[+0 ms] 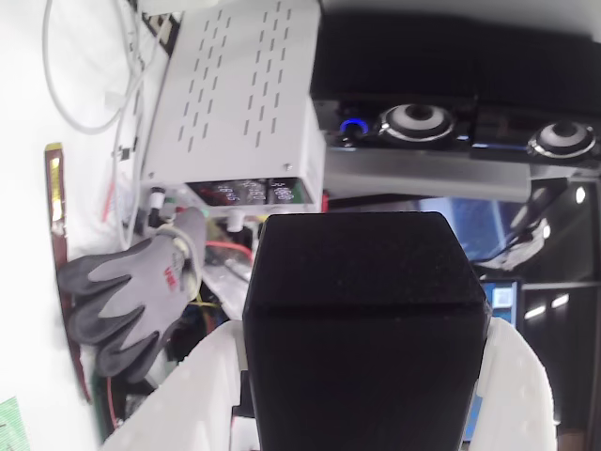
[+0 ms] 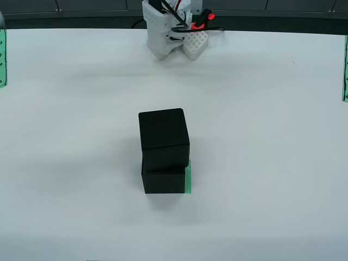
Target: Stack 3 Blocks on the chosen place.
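In the view that rides on the gripper, a matte black block [image 1: 362, 310] sits very close to the lens. My gripper [image 1: 366, 376] is shut on it, with a white finger [image 1: 202, 376] pressed against its left side and another against its right. In the view from above, my white gripper [image 2: 176, 35] is at the table's far edge, and the held block is hidden there. In the middle of the table one black block [image 2: 163, 136] sits slightly askew on another block [image 2: 162, 180]. The lower one rests on the chosen place [image 2: 187, 178], whose green stripes peek out at its right.
Behind the held block, off the table, are a white perforated box [image 1: 235, 94], a grey work glove [image 1: 131, 291], cables and dark speakers [image 1: 418, 122]. Narrow green striped strips lie at the table's left edge [image 2: 2, 57] and right edge [image 2: 345, 68]. White tabletop surrounds the stack.
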{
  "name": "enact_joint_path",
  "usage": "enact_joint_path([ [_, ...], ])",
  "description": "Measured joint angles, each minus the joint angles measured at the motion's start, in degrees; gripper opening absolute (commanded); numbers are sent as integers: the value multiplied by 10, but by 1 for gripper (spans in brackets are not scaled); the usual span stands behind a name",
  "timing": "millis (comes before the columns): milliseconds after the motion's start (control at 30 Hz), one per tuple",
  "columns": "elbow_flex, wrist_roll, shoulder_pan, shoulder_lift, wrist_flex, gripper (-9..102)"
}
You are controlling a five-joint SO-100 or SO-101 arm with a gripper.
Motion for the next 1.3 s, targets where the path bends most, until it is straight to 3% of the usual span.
enact_joint_path([
  [300, 79, -109, -65, 65, -135, 22],
  [500, 123, -277, -130, 68, -204, 22],
  [967, 208, -559, -229, 70, -272, 22],
  [1300, 313, -654, -312, 70, -410, 22],
])
